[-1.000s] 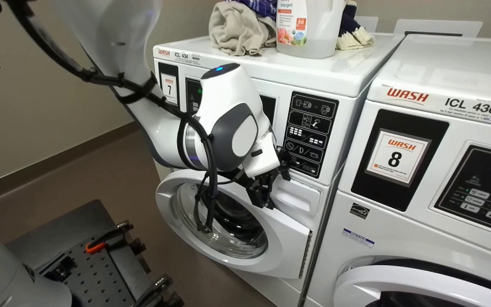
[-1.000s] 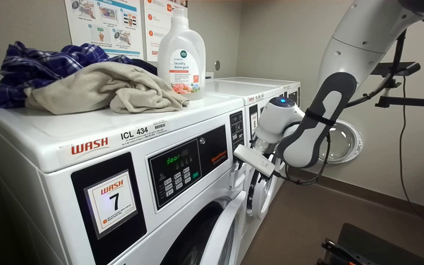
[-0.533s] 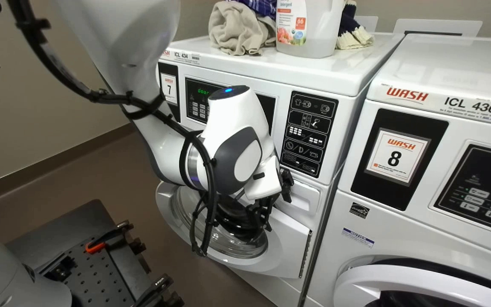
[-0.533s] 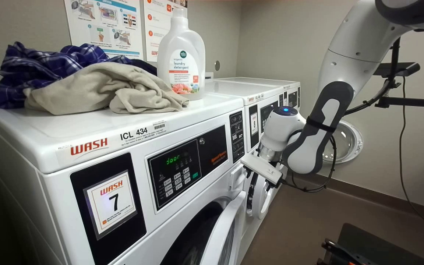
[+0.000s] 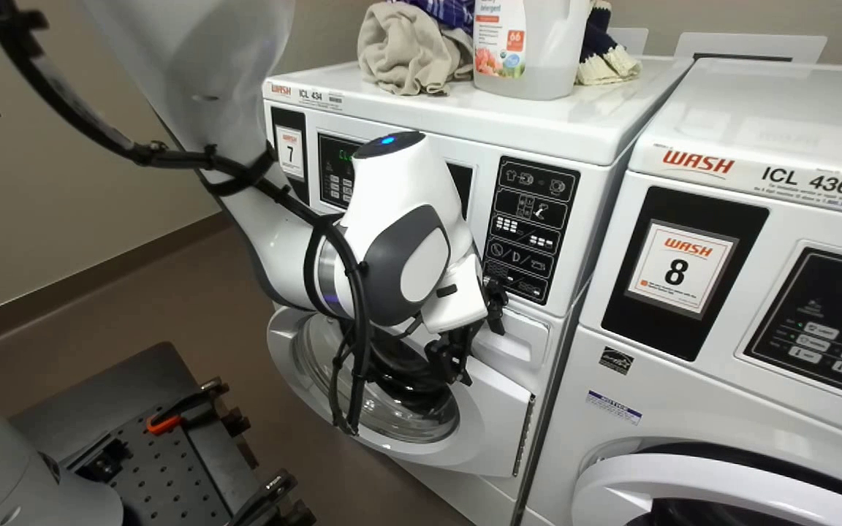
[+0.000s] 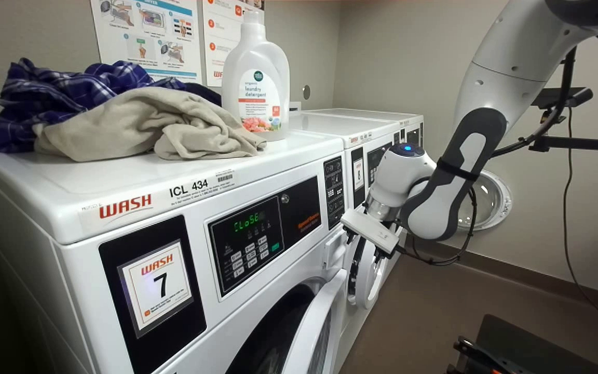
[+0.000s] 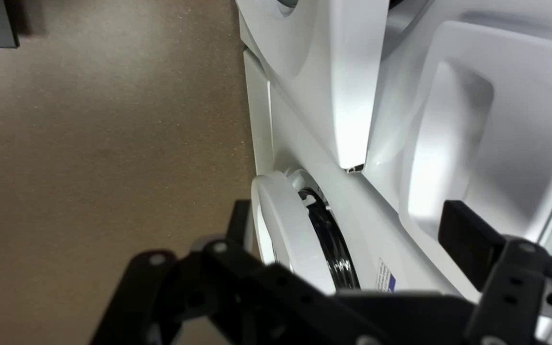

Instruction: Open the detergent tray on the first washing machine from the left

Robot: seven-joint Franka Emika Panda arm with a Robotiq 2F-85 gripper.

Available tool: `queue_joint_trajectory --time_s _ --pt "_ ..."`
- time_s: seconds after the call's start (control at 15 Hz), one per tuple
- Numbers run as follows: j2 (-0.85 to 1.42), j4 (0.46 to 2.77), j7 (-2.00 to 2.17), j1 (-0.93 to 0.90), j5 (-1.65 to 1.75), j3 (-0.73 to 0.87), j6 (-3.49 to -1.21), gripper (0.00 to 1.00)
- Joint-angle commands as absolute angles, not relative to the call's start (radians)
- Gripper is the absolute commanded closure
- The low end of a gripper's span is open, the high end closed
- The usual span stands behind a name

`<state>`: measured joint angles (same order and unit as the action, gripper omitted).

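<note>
The first washing machine, labelled 7, has its round door swung open; this shows in both exterior views. Its detergent tray is the white rectangular front below the dark button panel. In the wrist view the tray shows its recessed grip at upper right. I cannot tell whether it sticks out. My gripper is open, with nothing between its fingers. In the wrist view one finger overlaps the tray's lower corner; the other is over the floor. Touching cannot be told.
The open door's edge stands close to the tray. The neighbouring washer 8 has its door open too. A detergent bottle and crumpled clothes lie on top of the first machine.
My gripper first moved down and away from the machine, then rose slightly. It stays open. The machine's green display changed from "door" to "close". The tray has not visibly moved.
</note>
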<state>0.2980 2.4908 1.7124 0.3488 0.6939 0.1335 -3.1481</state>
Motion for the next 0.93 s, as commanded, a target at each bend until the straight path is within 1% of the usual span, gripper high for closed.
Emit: queue_joint_trajectory --time_s 0.0,0.47,0.87 --pt "0.192 2.571 1.678 0.372 0.734 0.145 -3.195 0.00" --pt "0.062 2.678 1.656 0.405 0.823 0.201 -3.259 0.00" --pt "0.050 2.659 1.676 0.380 0.867 0.273 -3.306 0.00"
